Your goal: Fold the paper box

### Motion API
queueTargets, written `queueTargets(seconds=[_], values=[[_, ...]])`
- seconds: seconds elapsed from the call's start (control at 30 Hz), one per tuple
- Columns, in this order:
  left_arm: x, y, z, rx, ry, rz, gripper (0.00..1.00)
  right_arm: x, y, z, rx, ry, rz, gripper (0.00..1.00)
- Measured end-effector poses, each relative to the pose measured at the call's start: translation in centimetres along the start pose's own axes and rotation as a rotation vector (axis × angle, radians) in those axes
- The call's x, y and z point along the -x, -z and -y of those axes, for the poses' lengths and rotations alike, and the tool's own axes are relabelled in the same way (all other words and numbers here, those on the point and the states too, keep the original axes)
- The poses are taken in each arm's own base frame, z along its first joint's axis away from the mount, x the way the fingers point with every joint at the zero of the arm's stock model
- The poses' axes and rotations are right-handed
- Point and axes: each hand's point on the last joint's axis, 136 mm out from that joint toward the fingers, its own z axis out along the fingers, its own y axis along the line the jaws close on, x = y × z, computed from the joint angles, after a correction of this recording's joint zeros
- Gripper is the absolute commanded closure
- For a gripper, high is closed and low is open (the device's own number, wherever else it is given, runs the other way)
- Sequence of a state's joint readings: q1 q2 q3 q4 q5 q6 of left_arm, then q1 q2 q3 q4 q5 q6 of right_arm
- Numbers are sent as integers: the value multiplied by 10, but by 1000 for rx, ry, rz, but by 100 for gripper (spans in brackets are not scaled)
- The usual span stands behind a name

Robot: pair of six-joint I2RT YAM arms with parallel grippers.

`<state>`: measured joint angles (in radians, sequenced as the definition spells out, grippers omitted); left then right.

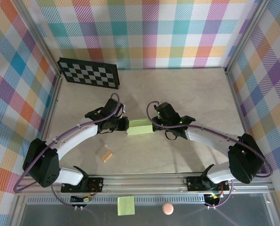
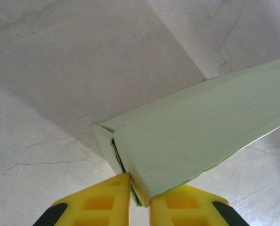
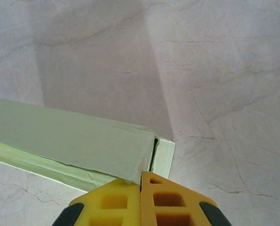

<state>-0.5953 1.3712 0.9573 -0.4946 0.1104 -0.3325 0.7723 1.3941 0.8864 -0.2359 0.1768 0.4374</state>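
- The paper box [image 1: 140,127] is at the middle of the table [image 1: 177,89], between my two claws.
- My left claw [image 2: 140,181] is part open at one end of the box.
- My right claw [image 3: 141,181] is squeezed tight on the other end.
- A small tan block [image 1: 106,154] sits apart, nearer my left arm's base.

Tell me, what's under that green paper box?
Pale marbled table shows all around the paper box, so table presumably lies beneath; that patch itself is covered by the card.
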Motion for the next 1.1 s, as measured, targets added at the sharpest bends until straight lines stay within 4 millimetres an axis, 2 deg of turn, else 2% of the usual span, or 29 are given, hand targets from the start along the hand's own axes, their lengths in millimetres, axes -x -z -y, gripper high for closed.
queueTargets(seconds=[0.07, 0.2, 0.37, 0.47, 0.57, 0.73, 0.9, 1.1], values=[[-1, 1, 0, -1, 0, 1, 79, -3, -1, 1, -2, 0, -1, 99], [2, 10, 2, -7, -18, 28, 62, -6, -2, 4, -12, -2, -5, 99], [17, 43, 10, -31, -112, 144, 45, -6, -2, 5, -16, -2, -4, 99], [27, 67, 19, -66, -212, 233, 40, -6, -2, 5, -16, -2, -4, 99], [32, 78, 33, -126, -338, 291, 40, -6, -2, 5, -16, -2, -4, 99], [25, 68, 53, -223, -570, 290, 40, -6, -2, 4, -16, -1, -5, 99], [15, 54, 67, -275, -858, 322, 23, -7, -2, 5, -18, -1, -7, 98], [15, 34, 70, -253, -1090, 357, 20, -8, 0, 7, -29, 4, -14, 98]])
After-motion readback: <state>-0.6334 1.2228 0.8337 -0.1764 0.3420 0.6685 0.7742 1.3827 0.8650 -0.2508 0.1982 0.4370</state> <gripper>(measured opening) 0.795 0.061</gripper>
